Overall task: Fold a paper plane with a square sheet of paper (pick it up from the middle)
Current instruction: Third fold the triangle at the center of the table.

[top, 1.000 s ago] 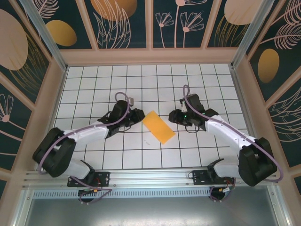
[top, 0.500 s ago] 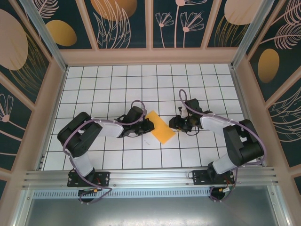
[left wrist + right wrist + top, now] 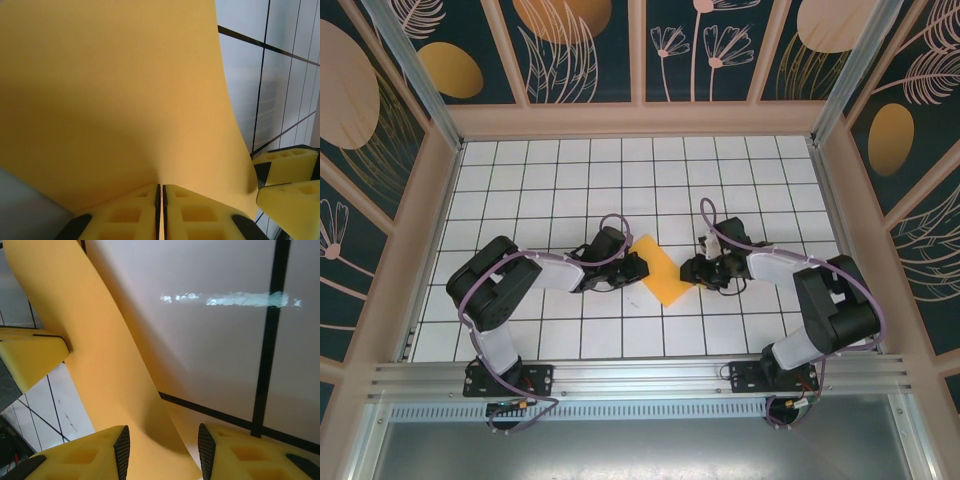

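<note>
Between the two arms, at the middle of the surface (image 3: 570, 180), the sheet (image 3: 662, 272) hangs bowed. Your left fingers (image 3: 125, 220) are at its 9 o'clock edge and your right fingers (image 3: 85, 460) at its 3 o'clock corner. The left fingers are pressed together on the paper's edge. The right fingers stand apart and straddle a curled strip of it, apparently without pinching.

Watch the right side: if you close there while the strip is curled, you will likely press in a stray crease that spoils the fold. The left hold is only a thin bite at the edge, so a pull toward 3 o'clock could slide the paper out or tear it. The two sets of fingers are also near each other and could clash.

From above, the arms cover both held edges. You cannot tell how deep the left bite goes, whether the sheet is already doubled over, or whether its low edge touches the surface.
</note>
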You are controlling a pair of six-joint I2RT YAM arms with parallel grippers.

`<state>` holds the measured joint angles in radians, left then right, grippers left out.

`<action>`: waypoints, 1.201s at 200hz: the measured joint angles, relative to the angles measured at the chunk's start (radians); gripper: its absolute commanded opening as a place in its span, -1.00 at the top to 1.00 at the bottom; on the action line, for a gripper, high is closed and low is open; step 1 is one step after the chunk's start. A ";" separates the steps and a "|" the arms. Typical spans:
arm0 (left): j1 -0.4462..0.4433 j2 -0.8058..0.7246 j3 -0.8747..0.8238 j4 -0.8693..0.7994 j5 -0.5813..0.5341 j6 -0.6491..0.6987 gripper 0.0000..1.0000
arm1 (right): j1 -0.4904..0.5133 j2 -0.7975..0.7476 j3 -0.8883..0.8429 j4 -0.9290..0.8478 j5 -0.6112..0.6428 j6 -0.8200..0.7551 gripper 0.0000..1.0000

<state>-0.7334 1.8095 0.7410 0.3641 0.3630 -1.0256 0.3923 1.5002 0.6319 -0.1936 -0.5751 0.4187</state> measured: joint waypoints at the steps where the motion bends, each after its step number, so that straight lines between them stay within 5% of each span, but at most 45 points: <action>1: 0.000 0.000 0.000 0.000 0.000 0.000 0.69 | 0.000 0.000 0.000 0.000 -0.001 0.000 0.13; 76: -0.004 -0.014 0.035 -0.002 0.000 -0.008 0.51 | 0.002 -0.108 -0.004 0.033 -0.071 0.061 0.14; 132: -0.014 -0.066 0.048 0.009 0.000 -0.086 0.17 | 0.016 -0.155 -0.009 0.087 -0.124 0.123 0.11; 240: -0.058 -0.025 -0.038 0.327 0.046 -0.361 -0.08 | 0.029 -0.163 -0.079 0.224 -0.185 0.240 0.11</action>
<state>-0.7918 1.7847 0.7029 0.6910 0.4091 -1.3865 0.4210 1.3369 0.5526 0.0299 -0.7601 0.6590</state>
